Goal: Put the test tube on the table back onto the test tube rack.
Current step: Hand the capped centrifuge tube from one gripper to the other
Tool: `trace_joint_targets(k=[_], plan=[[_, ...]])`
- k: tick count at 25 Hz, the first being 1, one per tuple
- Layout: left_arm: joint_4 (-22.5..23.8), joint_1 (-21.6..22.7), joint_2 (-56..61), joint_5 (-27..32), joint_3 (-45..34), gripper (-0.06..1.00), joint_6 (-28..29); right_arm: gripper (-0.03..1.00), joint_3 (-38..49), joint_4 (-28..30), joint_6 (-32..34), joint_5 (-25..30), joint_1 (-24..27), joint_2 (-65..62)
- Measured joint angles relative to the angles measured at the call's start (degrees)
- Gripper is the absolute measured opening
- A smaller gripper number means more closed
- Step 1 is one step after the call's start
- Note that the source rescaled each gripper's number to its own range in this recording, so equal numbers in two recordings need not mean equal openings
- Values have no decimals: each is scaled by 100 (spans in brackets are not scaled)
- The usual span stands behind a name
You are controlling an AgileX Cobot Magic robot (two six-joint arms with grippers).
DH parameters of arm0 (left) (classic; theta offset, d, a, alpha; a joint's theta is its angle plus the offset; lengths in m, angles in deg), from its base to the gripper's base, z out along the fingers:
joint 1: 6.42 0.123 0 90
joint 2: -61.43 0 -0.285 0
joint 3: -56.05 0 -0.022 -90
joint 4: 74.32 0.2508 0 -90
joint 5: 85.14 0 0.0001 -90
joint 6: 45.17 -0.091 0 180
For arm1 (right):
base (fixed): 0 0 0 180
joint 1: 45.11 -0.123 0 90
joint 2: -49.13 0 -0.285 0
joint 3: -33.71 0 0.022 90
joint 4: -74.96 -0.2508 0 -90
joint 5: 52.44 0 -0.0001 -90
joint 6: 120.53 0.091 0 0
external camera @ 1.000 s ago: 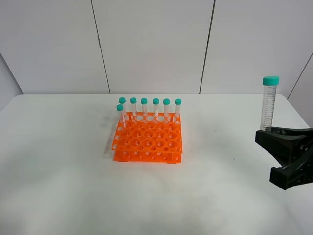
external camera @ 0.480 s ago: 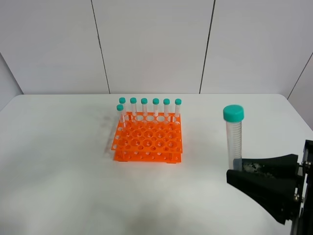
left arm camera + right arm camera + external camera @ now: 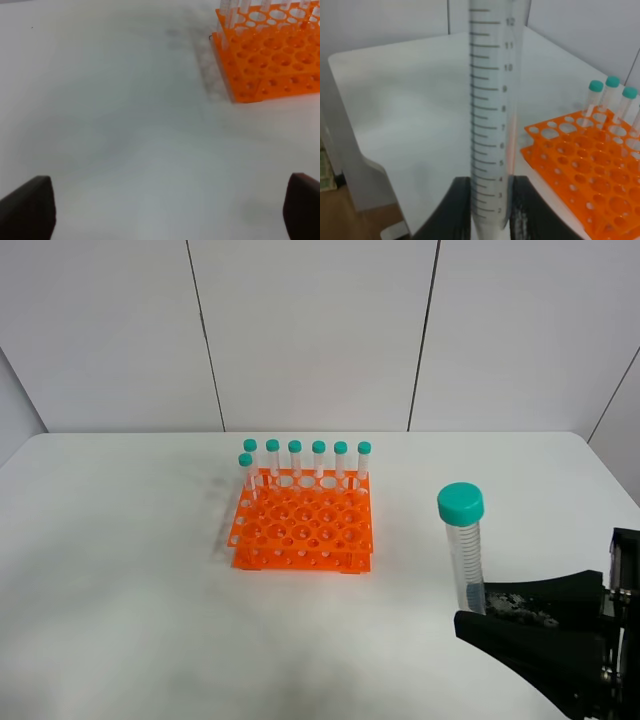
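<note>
My right gripper [image 3: 478, 615] is shut on the test tube [image 3: 465, 552], a clear tube with a teal cap, and holds it upright above the table [image 3: 120, 570] at the front right. In the right wrist view the tube [image 3: 492, 115] stands between the two black fingers [image 3: 460, 210], graduation marks facing me. The orange test tube rack [image 3: 303, 530] stands mid-table, well left of and behind the tube, with several capped tubes along its back row. It also shows in the right wrist view [image 3: 590, 175] and the left wrist view [image 3: 270, 55]. My left gripper [image 3: 170, 210] is open and empty above bare table.
The white table's left edge and rounded corner [image 3: 365, 155] lie well away from the right gripper. A grey panelled wall [image 3: 310, 330] stands behind the table.
My right gripper has carried the tube leftward and toward the front of the table, closer to the camera. The rack and its tubes have not moved.
</note>
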Motion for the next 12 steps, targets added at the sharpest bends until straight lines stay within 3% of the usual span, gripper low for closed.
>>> trace_joint_targets(k=[7,12], plan=[[0,0,0,0,0,100,0,3,28,498,354,-5,577,0],[5,0,0,0,0,100,0,3,58,586,452,-17,679,0]])
